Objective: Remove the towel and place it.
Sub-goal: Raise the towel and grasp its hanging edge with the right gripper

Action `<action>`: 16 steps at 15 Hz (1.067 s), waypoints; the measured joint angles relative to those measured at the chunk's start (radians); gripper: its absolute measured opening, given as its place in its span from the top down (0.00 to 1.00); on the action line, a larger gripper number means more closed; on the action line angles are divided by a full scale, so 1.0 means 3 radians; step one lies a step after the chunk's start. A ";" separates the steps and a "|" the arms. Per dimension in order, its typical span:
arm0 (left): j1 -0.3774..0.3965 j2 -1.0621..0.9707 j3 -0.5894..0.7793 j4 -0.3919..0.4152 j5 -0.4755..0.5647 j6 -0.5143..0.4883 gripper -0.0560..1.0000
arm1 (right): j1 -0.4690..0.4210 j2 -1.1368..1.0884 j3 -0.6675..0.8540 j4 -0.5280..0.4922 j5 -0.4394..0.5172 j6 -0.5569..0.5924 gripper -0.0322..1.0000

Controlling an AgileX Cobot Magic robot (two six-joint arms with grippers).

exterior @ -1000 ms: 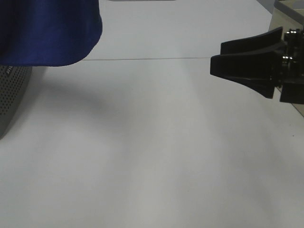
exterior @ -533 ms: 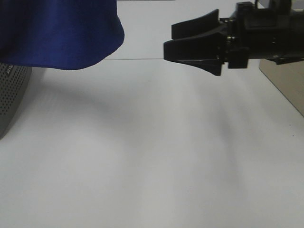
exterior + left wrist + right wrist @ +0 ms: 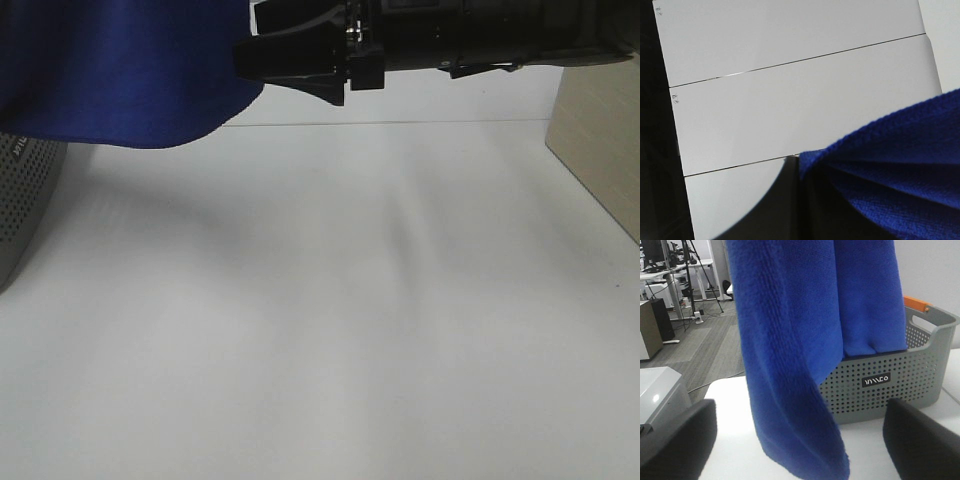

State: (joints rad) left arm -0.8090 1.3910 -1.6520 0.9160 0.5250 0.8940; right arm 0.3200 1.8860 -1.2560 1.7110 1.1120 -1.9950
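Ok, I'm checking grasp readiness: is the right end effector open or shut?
Open: the right end effector shows both fingers far apart in its wrist view, the hanging blue towel ahead of them.

Fuzzy blue cloth towel (image 3: 790,365), matt grey perforated plastic basket (image 3: 912,375), smooth matt white table (image 3: 320,330)

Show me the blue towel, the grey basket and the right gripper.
blue towel (image 3: 790,340): right wrist view, on its hanging fold.
grey basket (image 3: 910,375): right wrist view, on its perforated side wall.
right gripper (image 3: 248,38): exterior high view, midway between its fingertips.
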 joint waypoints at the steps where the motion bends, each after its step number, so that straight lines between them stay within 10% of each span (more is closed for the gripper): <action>1: 0.0000 0.0000 0.0000 0.0000 0.0000 0.0000 0.95 | 0.0070 0.0050 -0.0067 0.0000 -0.0003 0.0000 0.12; 7: 0.0000 0.0000 0.0000 -0.0003 0.0000 0.0000 0.95 | 0.0253 0.0080 -0.0153 -0.0060 -0.0020 0.0050 0.20; 12: 0.0000 0.0000 0.0000 -0.0003 0.0000 -0.0010 0.95 | 0.0170 0.0007 -0.0153 -0.0347 -0.0007 0.0200 0.81; 16: 0.0000 0.0000 0.0000 -0.0027 0.0000 -0.0010 0.95 | 0.0143 -0.0093 -0.0160 -0.0580 0.0090 0.0383 0.95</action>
State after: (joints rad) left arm -0.8090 1.3910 -1.6520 0.9080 0.5250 0.8910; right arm 0.3630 1.8580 -1.3040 1.5370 1.1390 -1.8800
